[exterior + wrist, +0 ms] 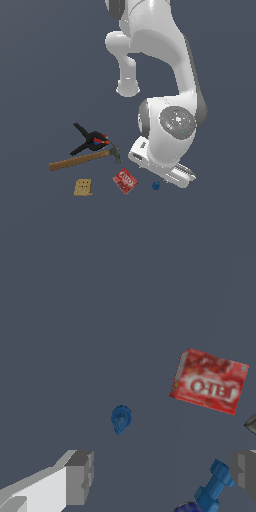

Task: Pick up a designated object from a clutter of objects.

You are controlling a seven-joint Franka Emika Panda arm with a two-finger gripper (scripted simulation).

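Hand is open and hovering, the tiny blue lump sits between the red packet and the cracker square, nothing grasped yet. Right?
Not quite. In the exterior view the tiny blue lump lies on the far side of the red packet from the cracker square, so the packet is the one in the middle. The rest holds: the wrist view shows the hand open, fingers apart with nothing between them.

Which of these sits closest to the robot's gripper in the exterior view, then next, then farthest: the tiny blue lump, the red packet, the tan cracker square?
1. Tiny blue lump, right beside the gripper.
2. Red packet, further toward the exterior view's left.
3. Tan cracker square, farthest left.
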